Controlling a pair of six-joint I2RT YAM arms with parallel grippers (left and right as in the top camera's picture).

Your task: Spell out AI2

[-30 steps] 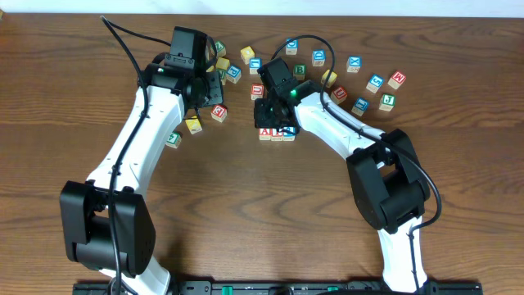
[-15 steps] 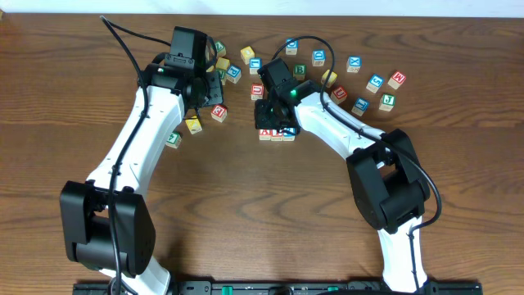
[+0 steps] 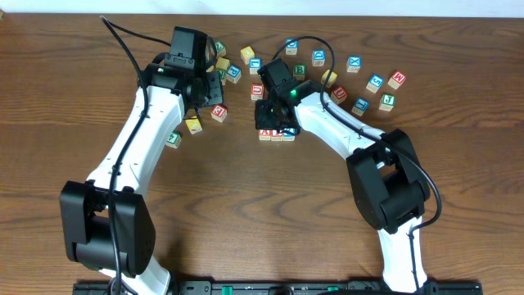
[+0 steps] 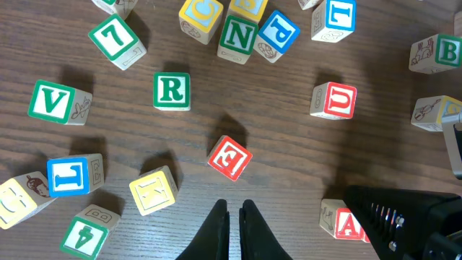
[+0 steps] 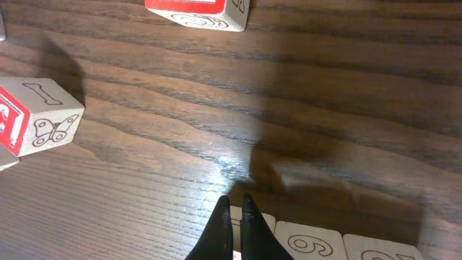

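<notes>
A row of three letter blocks lies at mid-table, with a red A block at its left end and a blue-faced block at its right end. My right gripper hangs just behind the row, partly covering it. In the right wrist view its fingers are shut and empty, tips over the first block, next to a block with an outlined 6 or 9. My left gripper is shut and empty, just behind and left of a red E block. The A block shows at its right.
Loose blocks surround the left gripper: yellow K, green R, red U, green V, green 4. More blocks scatter along the back. The right arm crosses the lower right.
</notes>
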